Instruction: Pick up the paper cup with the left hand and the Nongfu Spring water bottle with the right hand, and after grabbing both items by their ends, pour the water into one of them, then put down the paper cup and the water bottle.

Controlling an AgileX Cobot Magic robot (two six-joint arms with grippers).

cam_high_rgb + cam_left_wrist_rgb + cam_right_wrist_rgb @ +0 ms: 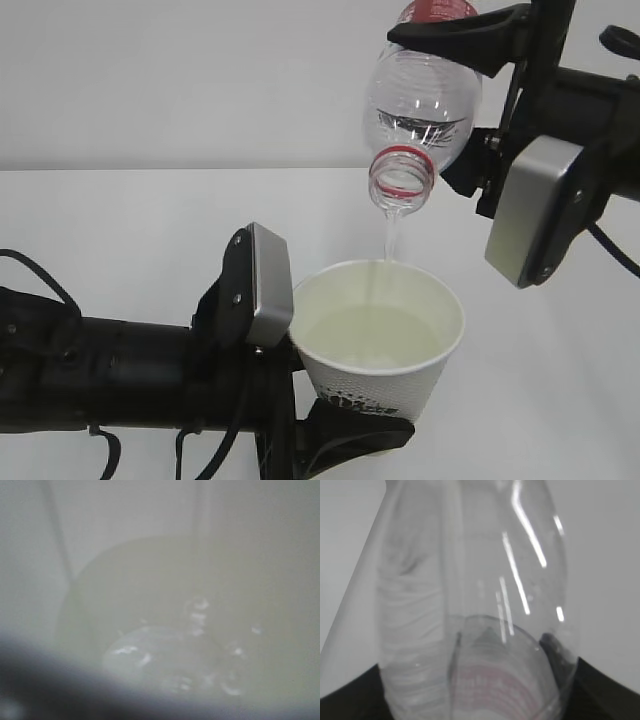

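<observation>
The paper cup (380,335) is held upright above the white desk (120,230), gripped low on its wall by the left pincer (345,435), whose jaws stand partly apart around it. Directly above the cup, the Nongfu Spring water bottle (420,105) hangs tipped neck-down, clamped near its labelled end by the right pincer (470,35), closed to the bottle's width. A thin stream of water (390,235) falls from the bottle's mouth into the cup, which is partly filled.
</observation>
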